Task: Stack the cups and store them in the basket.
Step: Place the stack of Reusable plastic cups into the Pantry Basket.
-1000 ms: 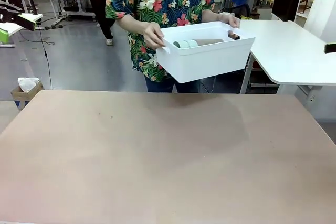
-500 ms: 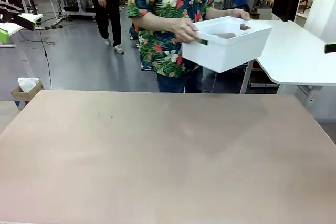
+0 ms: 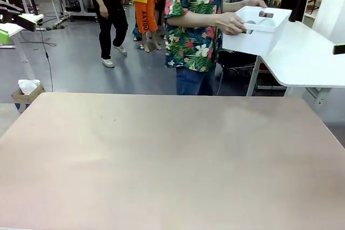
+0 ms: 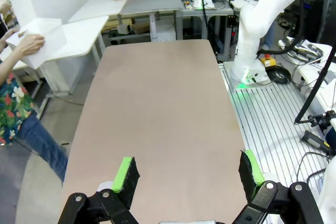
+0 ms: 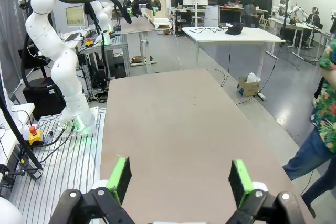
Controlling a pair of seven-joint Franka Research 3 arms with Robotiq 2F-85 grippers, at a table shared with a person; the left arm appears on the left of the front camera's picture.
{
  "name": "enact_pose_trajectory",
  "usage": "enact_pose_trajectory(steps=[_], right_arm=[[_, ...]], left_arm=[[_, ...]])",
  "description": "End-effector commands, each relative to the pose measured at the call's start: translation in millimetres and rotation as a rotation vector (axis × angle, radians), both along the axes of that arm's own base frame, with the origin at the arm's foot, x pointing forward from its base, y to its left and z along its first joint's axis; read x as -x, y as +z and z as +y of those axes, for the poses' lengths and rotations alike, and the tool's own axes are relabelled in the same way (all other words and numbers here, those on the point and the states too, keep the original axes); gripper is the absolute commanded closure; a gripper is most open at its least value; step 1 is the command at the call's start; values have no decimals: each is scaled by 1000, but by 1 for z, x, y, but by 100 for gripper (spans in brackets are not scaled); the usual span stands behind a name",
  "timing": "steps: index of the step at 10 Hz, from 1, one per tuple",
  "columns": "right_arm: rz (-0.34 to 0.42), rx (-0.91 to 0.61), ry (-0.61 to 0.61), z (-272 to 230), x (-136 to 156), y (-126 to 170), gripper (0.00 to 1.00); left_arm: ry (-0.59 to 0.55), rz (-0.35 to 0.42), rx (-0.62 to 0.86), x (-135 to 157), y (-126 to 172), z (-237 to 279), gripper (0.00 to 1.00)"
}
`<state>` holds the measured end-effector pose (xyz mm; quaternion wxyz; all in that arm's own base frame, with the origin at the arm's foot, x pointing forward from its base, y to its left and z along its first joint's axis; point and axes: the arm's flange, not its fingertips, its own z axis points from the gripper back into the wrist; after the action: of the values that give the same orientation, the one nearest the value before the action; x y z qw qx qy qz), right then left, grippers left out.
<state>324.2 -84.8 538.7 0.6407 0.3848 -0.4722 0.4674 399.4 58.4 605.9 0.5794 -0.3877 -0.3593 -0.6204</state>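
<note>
Beyond the far right corner of the tabletop [image 3: 172,154], off its surface altogether: the basket [image 3: 257,35], held up in the air by the person's hand [image 3: 233,23] at its near end, partly over the neighbouring white table [image 3: 302,52]. Inside it, brownish and pale shapes at the rim, probably the cups [image 3: 265,14], too small to count or to tell how stacked. Seen again from the left wrist, far off at the upper left, with a hand on its side [image 4: 39,38].

Left end effector [image 4: 189,174]: green pads wide apart, holding nothing, hanging above the near edge of the bare tabletop. Right end effector [image 5: 179,182]: likewise spread open, empty, above its own end of the tabletop.

Relation that matters: basket held up across the whole tabletop from both arms, toward the robot's right side, so nearer the right arm; long axis running roughly along the far edge, tilted a little. Judged from this, storing looks done and the basket out of reach of either arm.
</note>
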Motion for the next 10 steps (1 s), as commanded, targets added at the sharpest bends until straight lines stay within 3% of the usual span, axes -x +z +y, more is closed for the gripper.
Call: enact_pose_trajectory(steps=[1, 10], right_arm=[[1, -26, -8, 3, 2, 1, 0], [1, -26, -8, 3, 2, 1, 0]], left_arm=[[-3, 7, 4, 2, 4, -1, 0], [-3, 7, 4, 2, 4, -1, 0]])
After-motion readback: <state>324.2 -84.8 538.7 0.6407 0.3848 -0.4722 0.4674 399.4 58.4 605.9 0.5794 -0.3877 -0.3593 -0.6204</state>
